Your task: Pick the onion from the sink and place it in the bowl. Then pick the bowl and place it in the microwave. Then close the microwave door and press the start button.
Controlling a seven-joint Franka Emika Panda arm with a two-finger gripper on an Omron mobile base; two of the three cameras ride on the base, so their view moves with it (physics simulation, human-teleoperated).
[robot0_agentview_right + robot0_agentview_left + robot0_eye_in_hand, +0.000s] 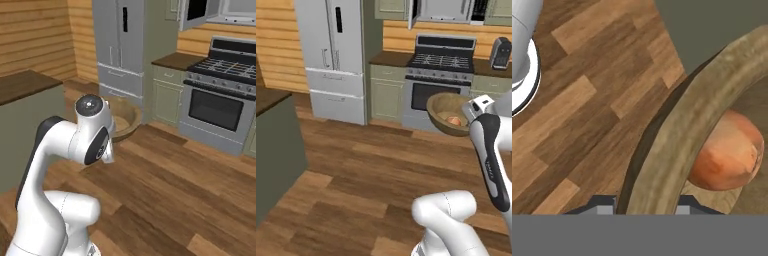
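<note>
I hold the wooden bowl (445, 108) in the air over the floor. My gripper (644, 206) is shut on its rim, one fingertip inside the bowl and one outside. The orange-brown onion (728, 151) lies inside the bowl, close to the gripped rim, and shows as a small ball (455, 120) in the left base view. In the right base view the bowl (126, 119) peeks out behind my arm. The grey microwave (443, 10) hangs above the stove with its door (196, 13) swung open to the left. The sink is out of view.
A stove (441, 75) stands under the microwave, flanked by olive cabinets and a tall grey fridge (336, 55). A dark-topped counter block (276, 140) is at my left. A coffee machine (501, 52) sits right of the stove. Wooden floor (366, 170) lies between.
</note>
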